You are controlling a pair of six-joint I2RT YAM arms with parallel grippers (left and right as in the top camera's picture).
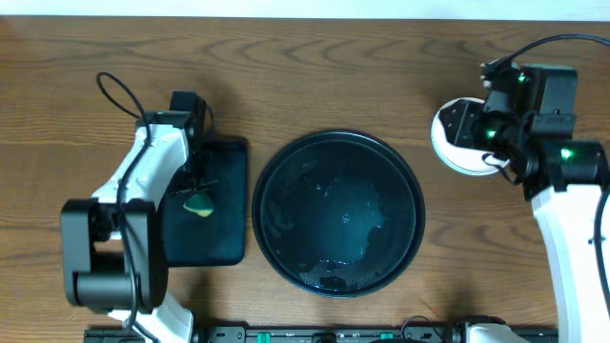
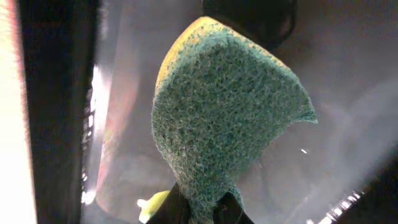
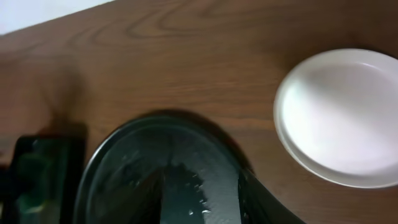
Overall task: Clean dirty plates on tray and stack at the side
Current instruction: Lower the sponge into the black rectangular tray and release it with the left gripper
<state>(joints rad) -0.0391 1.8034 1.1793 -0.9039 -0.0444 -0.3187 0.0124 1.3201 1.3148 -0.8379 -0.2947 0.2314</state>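
Observation:
The round black tray (image 1: 337, 213) lies mid-table, wet and smeared, with no plate on it; it also shows in the right wrist view (image 3: 124, 168). The plates (image 1: 448, 148) lie stacked on the wood to the tray's right, partly under my right gripper (image 1: 469, 129). The right wrist view shows the stack (image 3: 342, 118) pale and clean on top. My right gripper (image 3: 205, 208) is open and empty, above the table between tray and stack. My left gripper (image 1: 197, 193) is shut on a green and yellow sponge (image 2: 224, 118) over the rectangular tray.
A smaller rectangular black tray (image 1: 214, 238) lies left of the round tray, under the sponge (image 1: 199, 204). Bare wooden table runs along the far side. The arm bases stand at the front left and front right.

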